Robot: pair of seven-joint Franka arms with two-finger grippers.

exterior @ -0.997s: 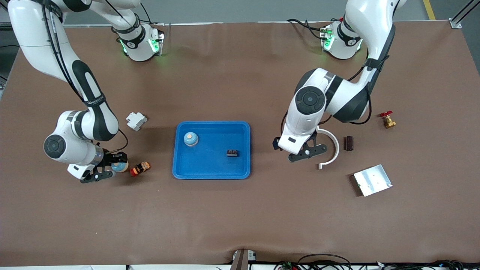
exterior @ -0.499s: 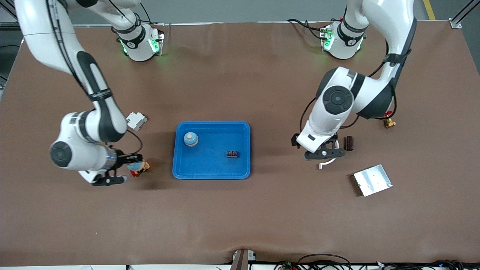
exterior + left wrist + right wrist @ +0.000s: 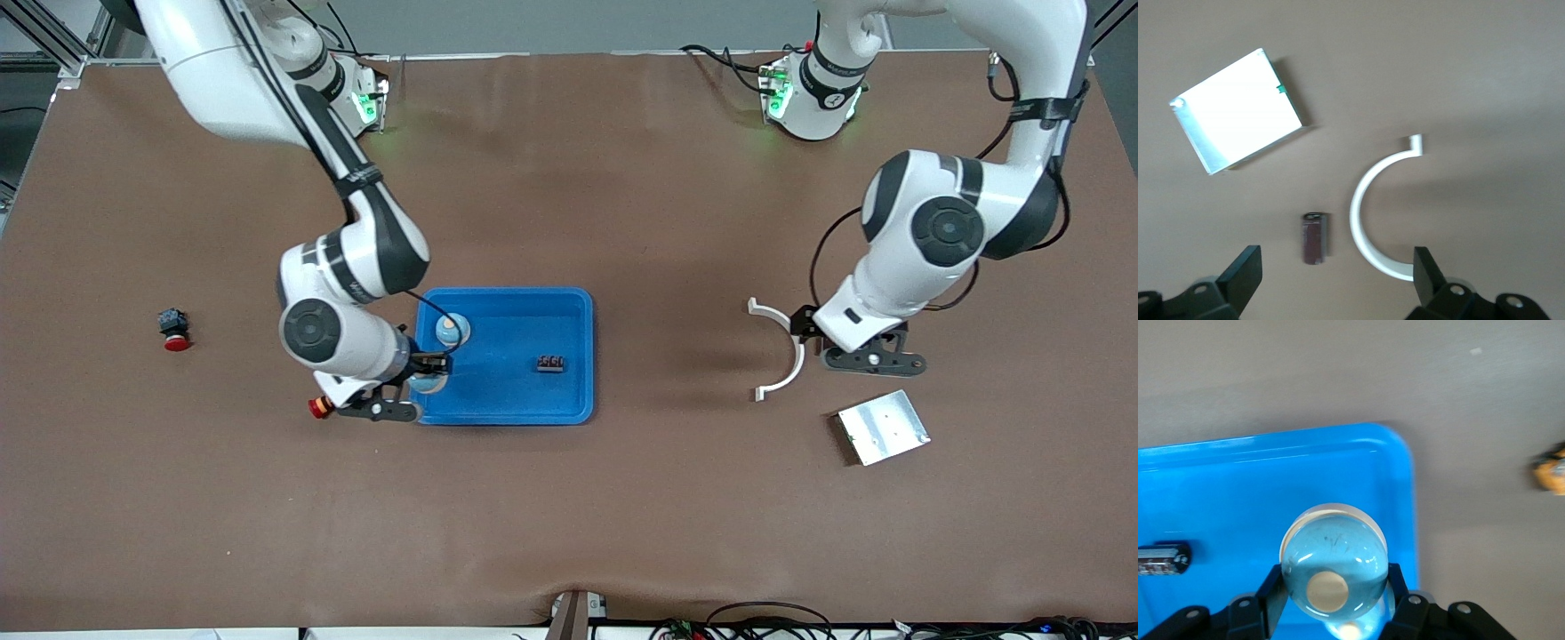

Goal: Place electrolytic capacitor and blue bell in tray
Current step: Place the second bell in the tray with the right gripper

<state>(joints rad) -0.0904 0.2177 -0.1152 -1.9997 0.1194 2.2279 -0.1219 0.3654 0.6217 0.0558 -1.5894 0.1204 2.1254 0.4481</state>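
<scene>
The blue tray (image 3: 569, 307) lies mid-table and also shows in the right wrist view (image 3: 1238, 487). My right gripper (image 3: 411, 387) (image 3: 1334, 585) is shut on a blue bell (image 3: 429, 383) (image 3: 1334, 560) and holds it over the tray's corner nearest the right arm's end. A second blue bell (image 3: 452, 330) and a small black part (image 3: 551, 363) lie in the tray. The dark brown capacitor (image 3: 1315, 238) lies on the table, hidden in the front view. My left gripper (image 3: 873, 358) (image 3: 1336, 267) is open above it, fingers wide on either side.
A white curved piece (image 3: 784, 351) (image 3: 1368, 220) lies beside the capacitor. A silver plate (image 3: 883, 427) (image 3: 1238, 117) lies nearer the front camera. A red-and-orange part (image 3: 316, 407) sits beside the tray. A black-and-red button (image 3: 173, 329) lies toward the right arm's end.
My right gripper carried the blue bell from the right arm's end to over the tray's corner. My left gripper moved toward its own end, to above the capacitor.
</scene>
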